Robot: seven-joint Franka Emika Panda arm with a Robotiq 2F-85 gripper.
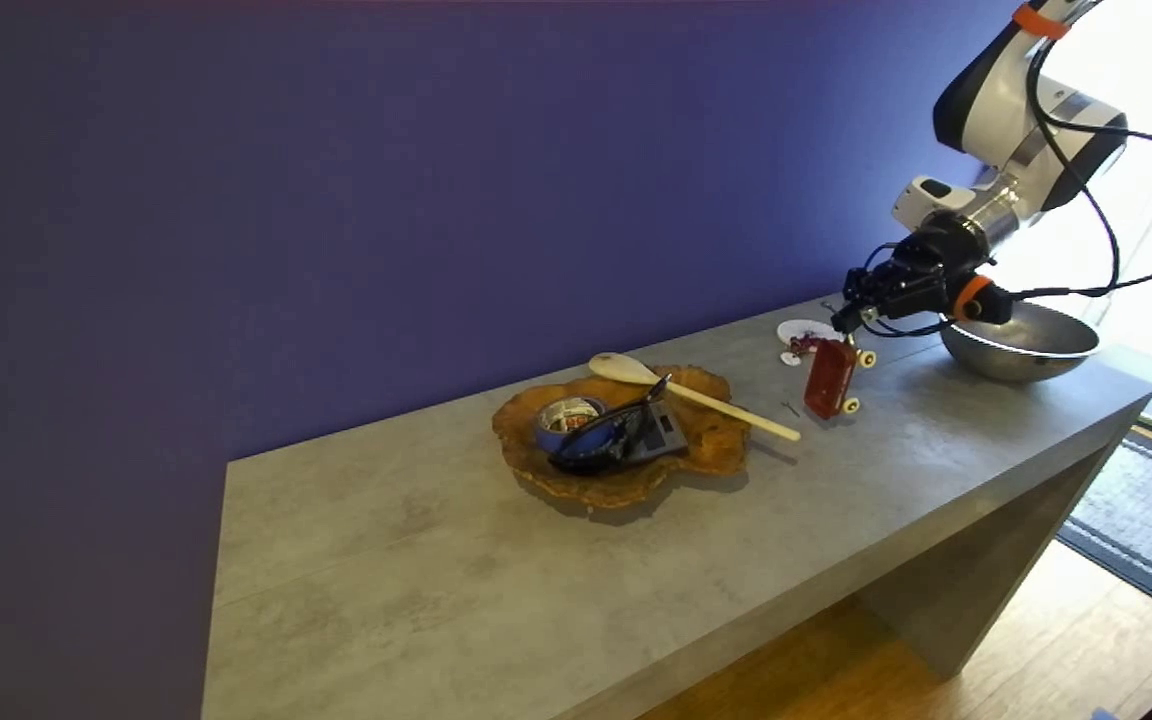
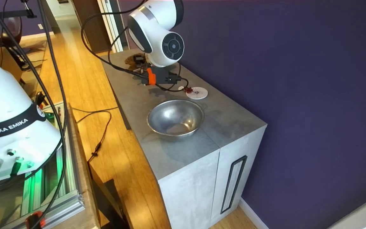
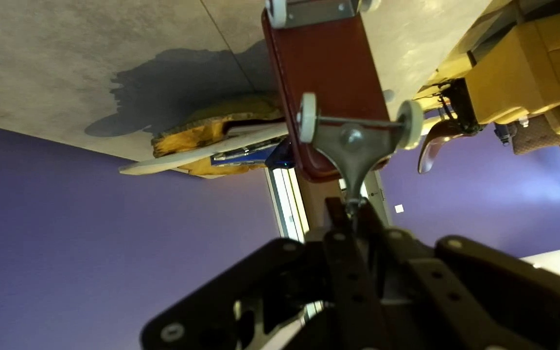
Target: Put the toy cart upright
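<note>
Gripper (image 3: 352,209) pinching red toy cart (image 3: 331,68) by metal yoke (image 3: 353,146); cart slanting steeply, needing wheels (image 3: 308,118) swung down before release.

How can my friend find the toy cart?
Find the long grey table, then the black gripper above it. It holds the toy cart by one end. Unlike the shiny bowl and wooden tray, it is red with pale wheels.
</note>
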